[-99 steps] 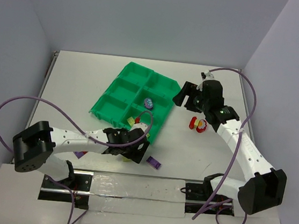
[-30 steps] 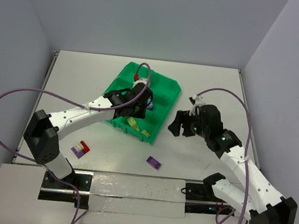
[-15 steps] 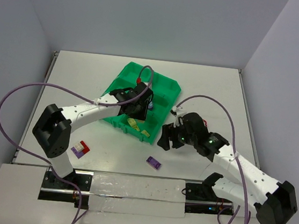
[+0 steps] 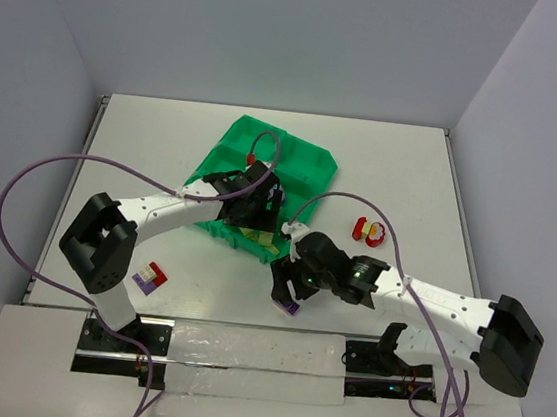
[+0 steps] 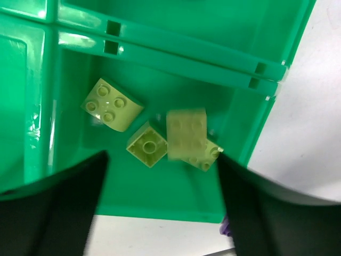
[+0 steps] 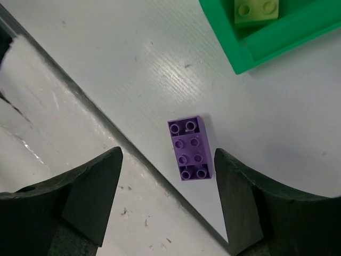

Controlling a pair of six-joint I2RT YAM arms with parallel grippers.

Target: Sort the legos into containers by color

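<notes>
Left gripper [image 5: 160,157] hangs over the green tray [image 4: 305,156], above the corner compartment [image 5: 160,186] nearest the arms. Fingers [image 5: 69,202] are spread wide, nothing clamped. Four yellow bricks [image 5: 112,104] are in that compartment, bunched toward its outer wall; one is blurred, so I can't tell whether it is resting. The compartment's outer corner is close to bare desk [image 4: 164,155].

Right gripper [image 6: 168,153] is low over the purple brick [image 6: 191,148], jaws wide and not yet around it. The brick lies flat, studs up, nearer one finger [image 6: 240,197] than the other; it touches neither. The brick is just off the tray's near corner and close to the clear strip [image 4: 242,350] along the desk's front edge, with tight room on that side.

A red-and-yellow cluster [image 4: 367,231] lies on open desk right of the tray, well apart from both grippers. A red, white and purple stack [image 4: 150,276] lies left, near the left arm's base. The far desk, behind the tray, is open.
</notes>
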